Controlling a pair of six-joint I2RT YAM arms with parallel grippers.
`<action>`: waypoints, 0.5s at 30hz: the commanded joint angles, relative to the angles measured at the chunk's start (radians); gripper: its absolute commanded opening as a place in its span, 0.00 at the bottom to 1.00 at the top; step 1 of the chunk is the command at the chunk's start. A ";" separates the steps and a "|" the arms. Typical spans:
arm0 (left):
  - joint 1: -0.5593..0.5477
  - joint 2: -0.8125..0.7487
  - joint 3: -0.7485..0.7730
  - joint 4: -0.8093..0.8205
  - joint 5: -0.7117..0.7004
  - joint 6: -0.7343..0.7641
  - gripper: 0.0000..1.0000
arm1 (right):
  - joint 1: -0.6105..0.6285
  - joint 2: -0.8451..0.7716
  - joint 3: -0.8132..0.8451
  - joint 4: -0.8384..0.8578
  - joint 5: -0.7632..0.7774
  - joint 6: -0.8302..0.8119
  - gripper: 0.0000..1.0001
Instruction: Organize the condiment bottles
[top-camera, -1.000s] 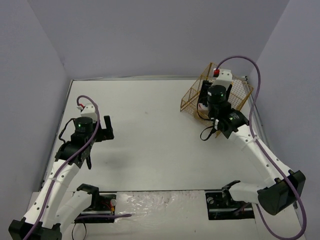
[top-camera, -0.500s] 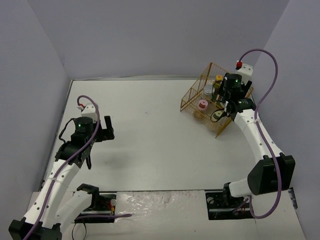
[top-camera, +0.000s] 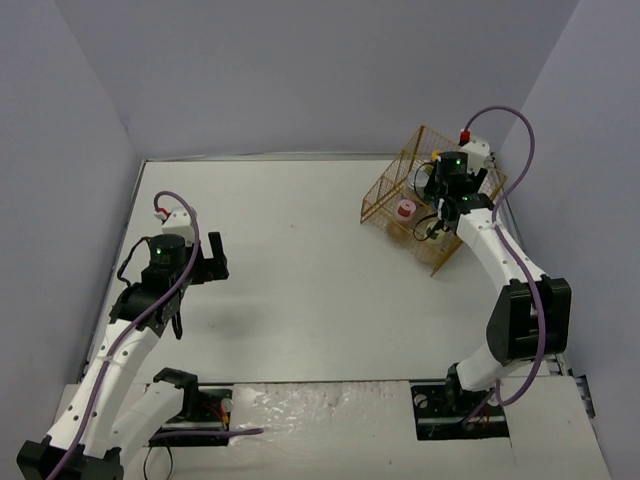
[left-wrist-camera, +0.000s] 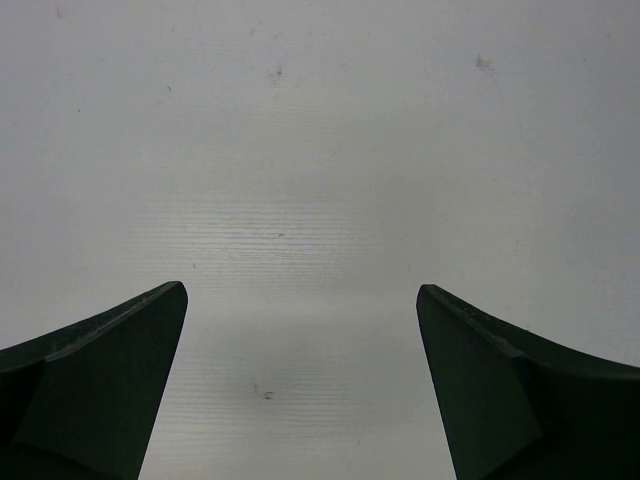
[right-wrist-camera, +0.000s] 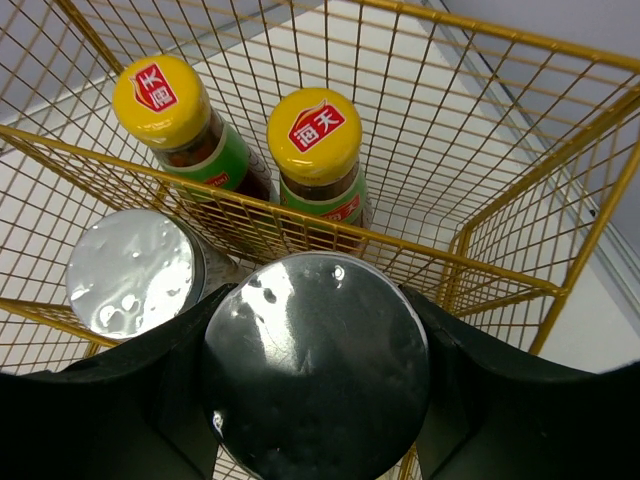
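Observation:
My right gripper (right-wrist-camera: 315, 300) is shut on a silver-lidded jar (right-wrist-camera: 315, 370), its fingers (right-wrist-camera: 470, 370) pressing both sides of the lid. The jar hangs inside the yellow wire basket (right-wrist-camera: 480, 270), and I cannot tell whether it rests on the bottom. A second silver-lidded jar (right-wrist-camera: 135, 272) stands just left of it. Behind a wire bar stand two yellow-capped sauce bottles (right-wrist-camera: 160, 100) (right-wrist-camera: 313, 135). From above, the right gripper (top-camera: 445, 185) is over the basket (top-camera: 383, 190), and a pink-lidded shaker (top-camera: 405, 211) sits in the basket's near part. My left gripper (top-camera: 213, 258) (left-wrist-camera: 302, 290) is open over bare table.
The basket stands at the table's back right, close to the right wall (top-camera: 580, 150). The white table (top-camera: 300, 260) stretches between the two arms. The right arm's cable (top-camera: 510, 125) loops above the basket.
The right arm swung with the jar from the basket's front to over its far side, then shifted slightly left. The left arm has not moved.

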 joint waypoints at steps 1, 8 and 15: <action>0.005 -0.003 0.028 0.055 0.008 -0.001 0.97 | -0.012 0.022 0.004 0.146 0.031 0.042 0.34; 0.006 0.001 0.029 0.055 0.014 0.000 0.97 | -0.011 0.066 -0.011 0.147 0.027 0.079 0.51; 0.005 0.004 0.028 0.055 0.014 0.000 0.97 | -0.010 0.067 -0.025 0.147 0.001 0.100 0.68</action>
